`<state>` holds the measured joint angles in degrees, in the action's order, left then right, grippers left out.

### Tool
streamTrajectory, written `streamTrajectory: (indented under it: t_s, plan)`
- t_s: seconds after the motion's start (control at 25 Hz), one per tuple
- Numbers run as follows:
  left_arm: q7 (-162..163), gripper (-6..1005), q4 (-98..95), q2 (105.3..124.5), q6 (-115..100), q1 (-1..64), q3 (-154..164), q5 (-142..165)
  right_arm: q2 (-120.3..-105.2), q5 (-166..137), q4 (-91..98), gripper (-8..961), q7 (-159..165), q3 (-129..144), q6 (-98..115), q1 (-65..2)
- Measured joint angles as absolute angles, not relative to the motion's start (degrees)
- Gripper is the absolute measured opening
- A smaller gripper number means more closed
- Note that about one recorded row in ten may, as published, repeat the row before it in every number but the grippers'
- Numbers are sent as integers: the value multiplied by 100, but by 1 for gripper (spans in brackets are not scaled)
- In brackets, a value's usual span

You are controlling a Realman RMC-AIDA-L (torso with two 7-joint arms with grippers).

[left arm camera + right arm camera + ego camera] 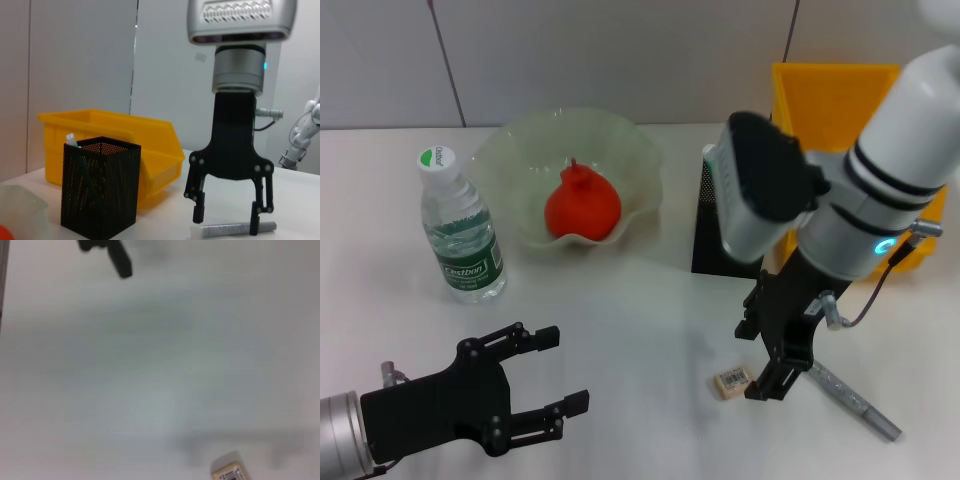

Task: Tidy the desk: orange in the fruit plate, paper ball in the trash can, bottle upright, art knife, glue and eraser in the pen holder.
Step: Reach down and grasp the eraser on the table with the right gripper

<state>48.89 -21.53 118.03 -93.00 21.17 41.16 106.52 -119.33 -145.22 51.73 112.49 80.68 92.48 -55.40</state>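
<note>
From the head view I see the orange (582,203) in the fruit plate (640,160) and the bottle (461,230) upright near it, so I judge those parts done. The pen holder (712,225) stands in front of the trash can (835,95). My right claw (782,368) hangs point-down over the worktop (640,340), with the eraser (731,381) just beside it toward my left and the glue (852,398) running away from it toward my right and nearer me. My left claw (560,375) hovers at the near left, spread wide and holding nothing, well apart from both; the right arm is plainly the nearer.

From the left wrist view the right claw (227,222) stands spread wide, its tips in front of the glue (235,229), whose long axis lies across the gap between them. The pen holder (100,187) is near, with something slim already inside.

The right wrist view gives mostly bare worktop and the eraser (230,472) at the edge. I judge the eraser is next.
</note>
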Motion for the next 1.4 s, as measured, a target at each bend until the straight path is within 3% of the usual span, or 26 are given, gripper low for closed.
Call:
streamTrajectory:
  t_s: [0.88, 1.4]
  plan:
    - [5141, 812, -2162, 11765, -9155, 2127, 4086, 10647, -11987, -14236, 5047, 732, 11109, 9970, 8301, -5799]
    - [5142, 813, -2162, 11774, -9141, 2127, 4087, 10619, -11988, -14148, 4954, 522, 11109, 10376, 8132, -5837]
